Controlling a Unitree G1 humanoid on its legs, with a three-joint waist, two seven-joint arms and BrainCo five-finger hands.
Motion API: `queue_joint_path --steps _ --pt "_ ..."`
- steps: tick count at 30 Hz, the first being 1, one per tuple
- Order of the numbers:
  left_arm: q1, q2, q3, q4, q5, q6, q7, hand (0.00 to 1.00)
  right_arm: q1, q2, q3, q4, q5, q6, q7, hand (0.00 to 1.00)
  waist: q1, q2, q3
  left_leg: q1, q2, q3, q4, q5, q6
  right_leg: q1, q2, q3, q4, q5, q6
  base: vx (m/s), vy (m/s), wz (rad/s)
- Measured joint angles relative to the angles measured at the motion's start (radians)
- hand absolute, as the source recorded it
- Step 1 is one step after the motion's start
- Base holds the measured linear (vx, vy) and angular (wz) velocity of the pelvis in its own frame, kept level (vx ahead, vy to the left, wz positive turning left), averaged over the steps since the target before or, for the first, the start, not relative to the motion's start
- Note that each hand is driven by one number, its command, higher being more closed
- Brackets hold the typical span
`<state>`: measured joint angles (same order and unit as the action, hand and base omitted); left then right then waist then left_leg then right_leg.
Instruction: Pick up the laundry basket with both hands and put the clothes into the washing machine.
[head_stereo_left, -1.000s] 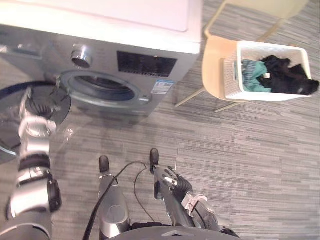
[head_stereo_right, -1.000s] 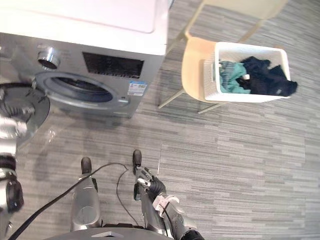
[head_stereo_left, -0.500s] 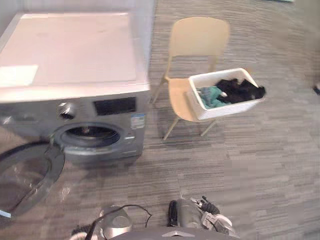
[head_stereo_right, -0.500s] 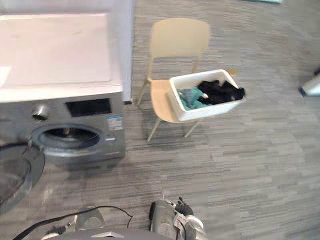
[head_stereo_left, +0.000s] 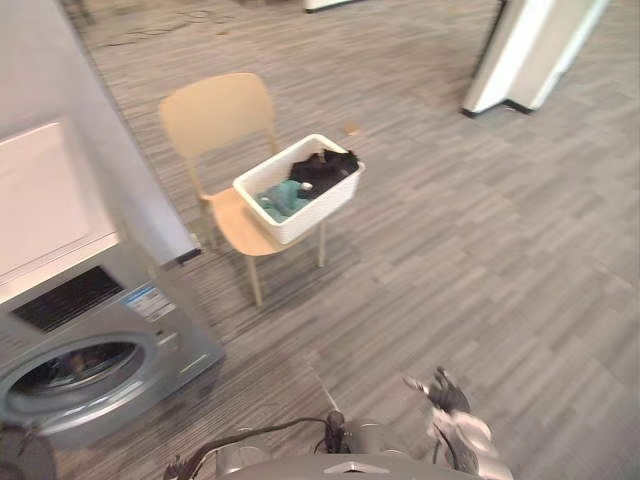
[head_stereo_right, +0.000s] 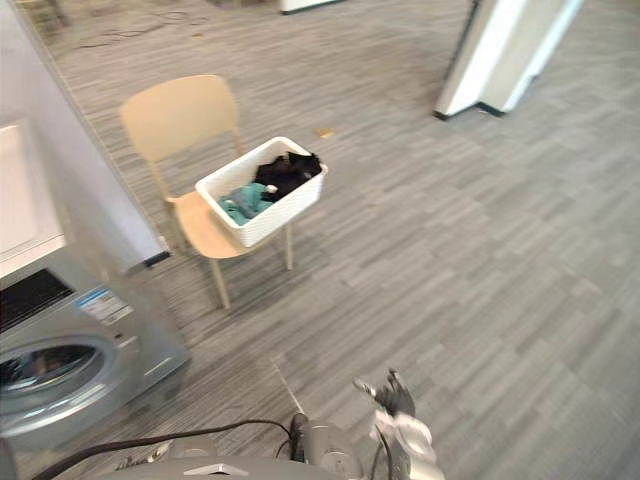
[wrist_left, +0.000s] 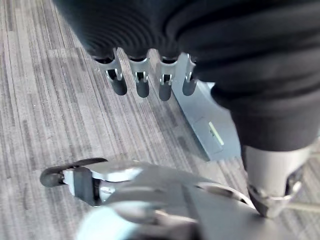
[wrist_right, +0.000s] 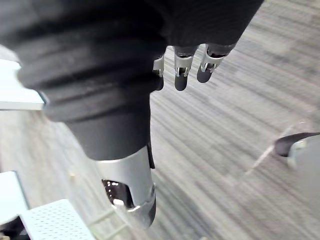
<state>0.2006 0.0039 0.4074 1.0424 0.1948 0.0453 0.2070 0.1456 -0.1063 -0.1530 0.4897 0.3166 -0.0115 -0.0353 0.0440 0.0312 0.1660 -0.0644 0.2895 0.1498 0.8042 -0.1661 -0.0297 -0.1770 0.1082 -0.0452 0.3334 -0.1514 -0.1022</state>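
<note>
Basket (head_stereo_left: 310, 214) sits on the chair (head_stereo_left: 212, 115) seat, overhanging the seat edge on the side away from the washer (head_stereo_left: 90, 340), untouched. Its long axis runs diagonally, near-left to far-right in the eye views. Clothes (head_stereo_left: 322, 166) are inside: a dark heap at the far end, a teal piece at the near end.

Right hand (head_stereo_left: 447, 397) is low by the robot's side; the basket lies ahead and to its left, well apart. Its fingers (wrist_right: 182, 75) hang loose, fully spread, holding nothing. Left hand (wrist_left: 142, 85) is the same: slack, empty, over the floor (head_stereo_left: 480, 250). The right hand is nearer. The robot likely has to walk up and square to the basket so each hand meets a short end.

Materials:
- Basket: white rigid plastic, rectangular, perforated walls, rolled rim. Probably a firm hold.
- Clothes: soft and loose.
- Chair: pale and smooth with thin legs. It might shift if the basket drags.
- Washer: silver-grey with a round port, just beside the chair.
- Floor: grey, striped.
</note>
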Motion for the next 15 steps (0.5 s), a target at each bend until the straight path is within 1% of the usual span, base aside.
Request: queue_joint_path --steps 1,2,3,4,5,6,7,8,9,10,11,12,13,14,15 --pt "0.002 -0.009 0.023 -0.005 -0.013 0.0 -0.004 0.0 -0.003 0.024 0.011 -0.089 0.002 -0.01 -0.004 0.0 0.011 -0.005 0.013 -0.034 -0.055 -0.028 0.0 -0.14 -0.029 0.011 0.002 0.034 -0.047 0.011 -0.018 0.06 0.034 -0.65" --pt "0.002 -0.011 0.026 -0.008 -0.015 -0.001 -0.004 0.0 -0.004 0.029 0.011 -0.131 0.002 -0.013 -0.009 0.0 0.011 -0.003 0.022 -0.052 -0.075 -0.025 -0.013 -0.173 -0.03 0.021 0.001 0.039 -0.065 0.016 -0.027 0.07 0.085 -0.43" --pt "0.002 -0.024 0.036 -0.015 -0.015 -0.002 -0.005 0.0 -0.003 0.041 0.012 -0.22 0.011 -0.018 -0.022 0.0 0.011 0.0 0.043 -0.093 -0.101 -0.006 -0.044 -0.206 -0.021 0.041 0.0 0.043 -0.094 0.019 -0.033 0.05 0.114 -0.03" --pt "0.002 -0.043 0.051 -0.021 -0.015 -0.001 -0.006 0.0 -0.004 0.052 0.017 -0.3 0.011 -0.035 -0.039 0.0 0.018 0.019 0.045 -0.137 -0.117 0.036 -0.09 -0.211 -0.013 0.052 -0.001 0.046 -0.112 0.023 -0.041 0.03 0.128 0.01" --pt "0.003 -0.051 0.052 -0.026 -0.015 -0.001 -0.008 0.0 -0.006 0.055 0.019 -0.331 0.012 -0.049 -0.041 0.0 0.022 0.015 0.048 -0.148 -0.125 0.053 -0.134 -0.209 -0.016 0.047 -0.001 0.047 -0.117 0.02 -0.035 -0.01 0.132 -0.22" --pt "0.015 -0.076 0.055 -0.037 -0.015 0.0 -0.012 0.0 -0.025 0.045 0.03 -0.38 0.021 -0.077 -0.044 0.0 0.045 0.063 0.032 -0.153 -0.114 0.077 -0.297 -0.181 -0.025 0.061 0.039 0.046 -0.128 0.015 -0.02 0.03 0.086 -0.6" --pt "0.017 -0.085 0.065 -0.018 -0.015 -0.003 -0.014 0.0 -0.044 0.055 0.038 -0.387 0.033 -0.083 -0.046 0.0 0.071 0.069 0.04 -0.14 -0.095 0.112 -0.295 -0.165 -0.021 0.039 0.048 0.041 -0.034 -0.009 0.009 0.15 0.112 -0.95" --pt "0.029 -0.06 0.066 -0.006 -0.014 0.002 -0.017 0.0 -0.072 0.097 0.076 -0.392 0.04 -0.097 -0.061 0.0 0.081 0.01 0.03 -0.105 -0.139 0.151 -0.306 -0.173 -0.009 0.023 -0.006 0.038 0.162 -0.08 0.044 0.22 0.061 -0.58" --pt "0.042 -0.032 0.065 -0.001 -0.015 0.006 -0.017 0.0 -0.07 0.118 0.087 -0.392 0.041 -0.103 -0.066 0.0 0.072 -0.035 0.019 -0.098 -0.181 0.15 -0.297 -0.182 0.007 0.065 -0.052 0.05 0.164 -0.144 0.071 0.29 0.057 -0.22" --pt "0.047 -0.022 0.062 0.003 -0.015 0.009 -0.016 0.0 -0.074 0.116 0.097 -0.386 0.038 -0.104 -0.073 0.0 0.072 -0.05 0.013 -0.097 -0.195 0.15 -0.286 -0.191 0.023 0.073 -0.066 0.05 0.158 -0.174 0.113 0.26 0.034 0.18" --pt "0.048 -0.015 0.057 0.0 -0.015 0.011 -0.017 0.0 -0.075 0.115 0.115 -0.354 0.03 -0.103 -0.077 0.0 0.072 -0.059 -0.002 -0.084 -0.201 0.149 -0.288 -0.206 0.023 0.074 -0.069 0.06 0.186 -0.185 0.144 0.26 0.027 -0.03" --pt "0.043 -0.002 0.041 0.001 -0.017 0.011 -0.017 0.0 -0.072 0.118 0.139 -0.344 0.024 -0.1 -0.076 0.0 0.076 -0.069 -0.008 -0.064 -0.203 0.16 -0.297 -0.216 0.03 0.034 -0.07 0.067 0.323 -0.192 0.264 0.25 0.028 -0.06" --pt "0.042 0.003 0.026 0.001 -0.019 0.012 -0.017 0.0 -0.069 0.12 0.149 -0.344 0.01 -0.097 -0.075 0.0 0.075 -0.067 -0.005 -0.047 -0.202 0.158 -0.297 -0.222 0.035 0.005 -0.073 0.065 0.415 -0.17 0.329 0.29 0.003 0.04" --pt "0.042 0.009 -0.004 0.0 -0.019 0.013 -0.017 0.0 -0.056 0.121 0.158 -0.344 -0.012 -0.093 -0.074 0.0 0.063 -0.06 0.003 -0.002 -0.201 0.143 -0.296 -0.233 0.052 -0.03 -0.093 0.036 0.561 -0.091 0.375 0.29 0.007 0.32" --pt "0.043 0.017 -0.032 -0.001 -0.02 0.013 -0.016 0.0 -0.037 0.12 0.159 -0.344 -0.016 -0.092 -0.074 0.0 0.052 -0.057 0.005 0.036 -0.203 0.124 -0.296 -0.242 0.067 -0.038 -0.119 -0.017 0.643 -0.033 0.361 0.34 -0.025 0.68"
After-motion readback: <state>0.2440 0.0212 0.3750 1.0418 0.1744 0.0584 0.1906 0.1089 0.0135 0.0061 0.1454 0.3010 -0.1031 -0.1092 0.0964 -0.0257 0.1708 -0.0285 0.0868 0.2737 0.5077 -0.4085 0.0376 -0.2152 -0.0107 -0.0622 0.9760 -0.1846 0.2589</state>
